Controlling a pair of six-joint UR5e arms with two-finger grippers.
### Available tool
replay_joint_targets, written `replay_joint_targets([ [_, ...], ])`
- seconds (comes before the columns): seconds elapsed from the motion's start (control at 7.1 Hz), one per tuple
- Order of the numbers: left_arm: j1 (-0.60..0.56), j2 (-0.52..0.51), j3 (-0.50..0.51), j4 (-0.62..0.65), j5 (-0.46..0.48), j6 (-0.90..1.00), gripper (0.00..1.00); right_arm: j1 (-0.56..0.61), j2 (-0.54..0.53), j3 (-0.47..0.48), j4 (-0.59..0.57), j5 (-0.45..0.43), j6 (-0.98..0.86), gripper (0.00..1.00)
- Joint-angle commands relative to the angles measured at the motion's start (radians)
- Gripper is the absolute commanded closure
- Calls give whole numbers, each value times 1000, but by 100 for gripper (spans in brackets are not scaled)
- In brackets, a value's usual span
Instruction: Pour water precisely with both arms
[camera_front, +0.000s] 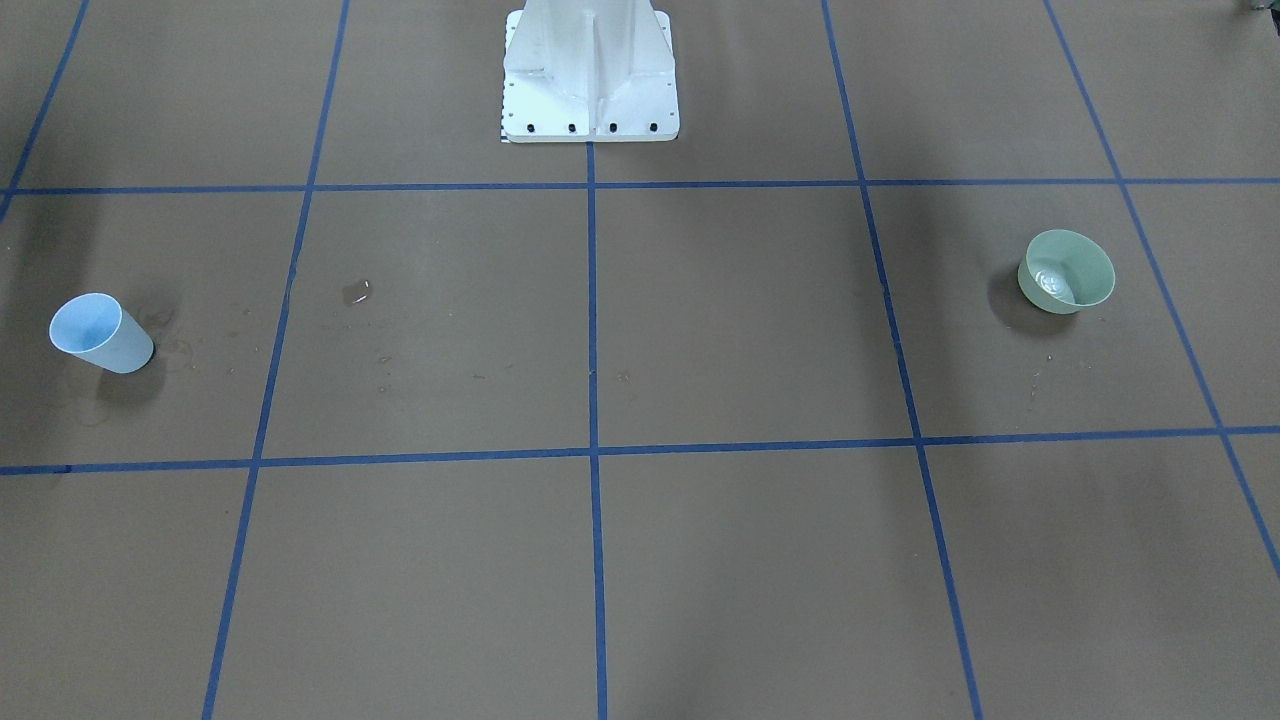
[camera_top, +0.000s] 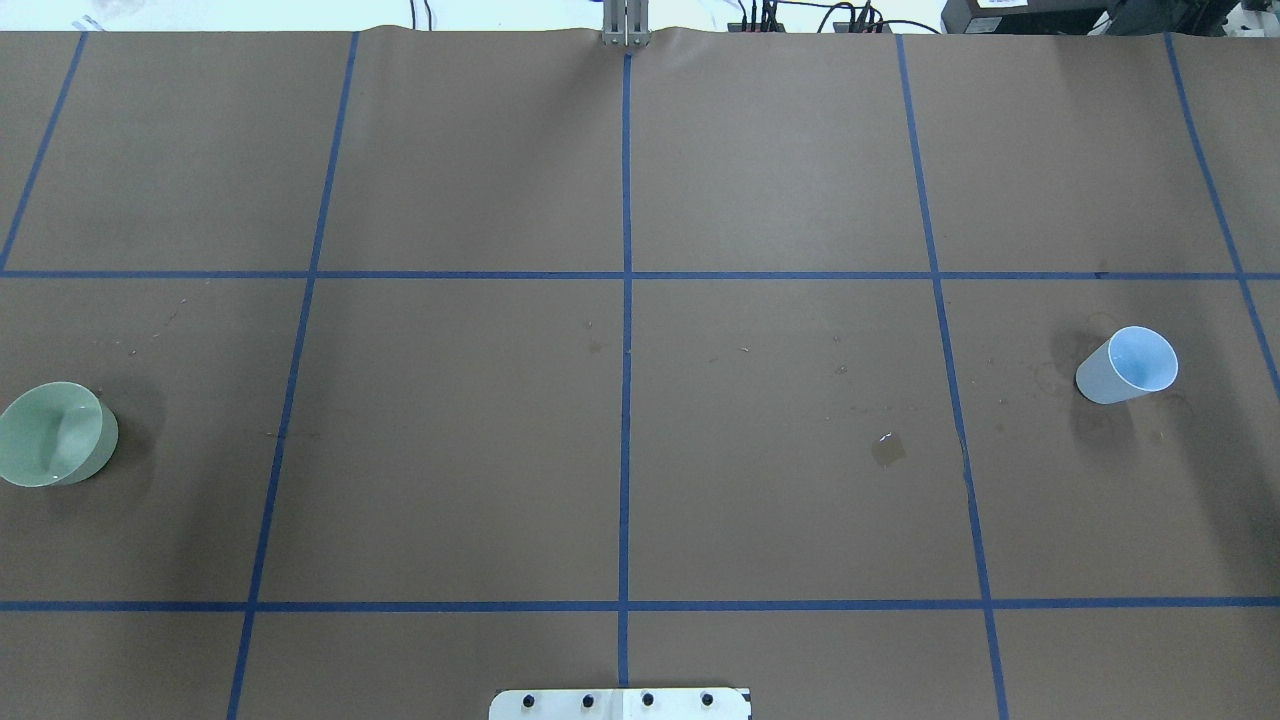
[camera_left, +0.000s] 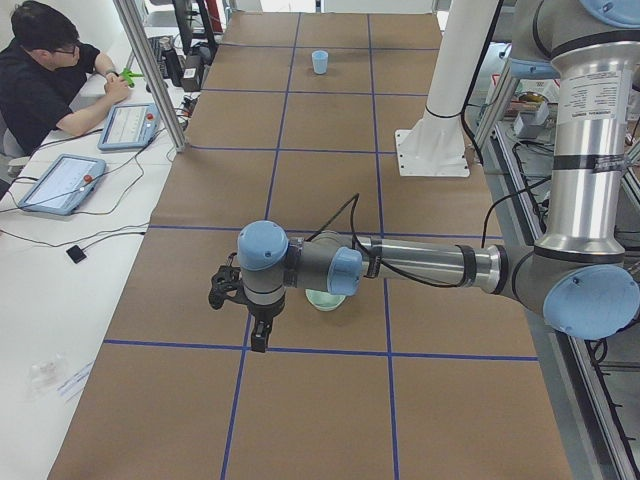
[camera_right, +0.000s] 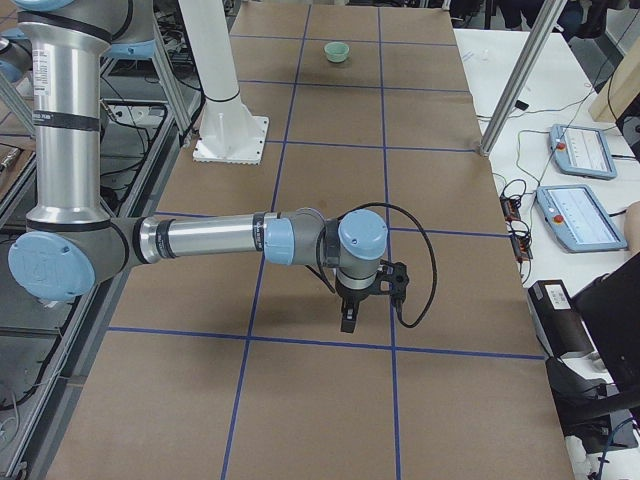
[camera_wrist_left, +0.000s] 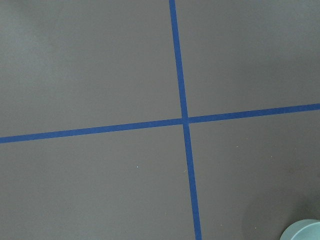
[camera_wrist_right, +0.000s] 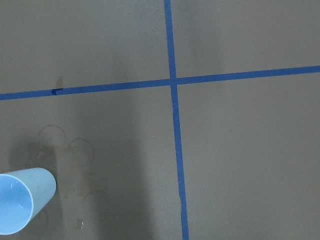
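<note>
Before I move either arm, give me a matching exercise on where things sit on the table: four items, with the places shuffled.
Things:
1. blue cup
2. green bowl
3. wet patch
4. white pedestal

Places:
A. the robot's left end of the table
B. on the centre tape line, at the robot's edge of the table
C. the robot's right end of the table
D. on the paper between the centre tape line and the cup

Pairs: 1-C; 2-A; 3-D; 4-B
</note>
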Motion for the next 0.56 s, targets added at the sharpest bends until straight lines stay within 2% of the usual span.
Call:
replay_joint_targets([
  [0.0, 19, 0, 3, 0, 3, 0, 0, -10, -1, -1, 0, 1, -6, 1],
  [0.42, 17, 3, 1, -1, -6, 2, 0, -10, -3, 5, 2, 1, -7, 1],
])
